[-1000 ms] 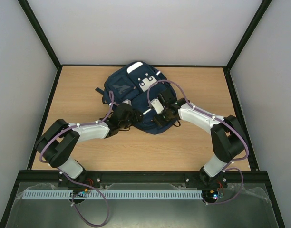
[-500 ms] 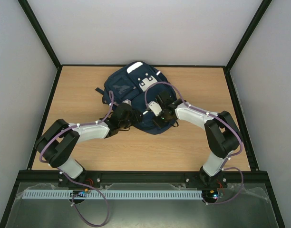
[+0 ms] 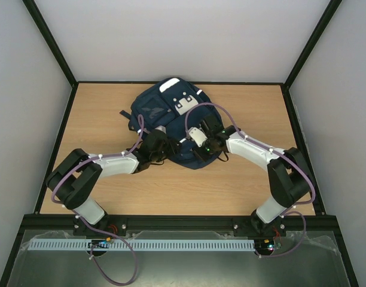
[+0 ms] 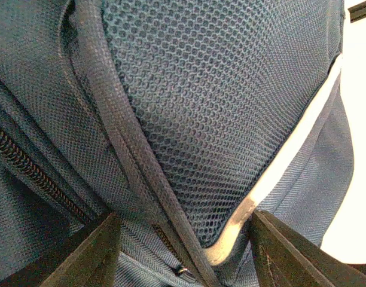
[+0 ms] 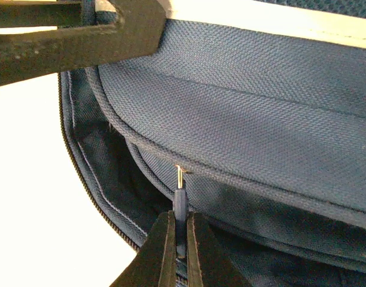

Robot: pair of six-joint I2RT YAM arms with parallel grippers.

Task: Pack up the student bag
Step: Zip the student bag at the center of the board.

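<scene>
The student bag (image 3: 165, 113) lies flat on the table (image 3: 171, 191). At its near edge my right gripper (image 5: 180, 239) pinches the zipper pull (image 5: 180, 197). My left gripper (image 4: 183, 239) stands spread astride the mesh. If I pull now, the thin tab may slip, or the unclamped bag may drag.

left arm (image 3: 114, 164) extended, jaws apart, seemingly loose; right arm (image 3: 252, 148) extended, jaws pinching zipper pull (image 5: 180, 200)
</scene>
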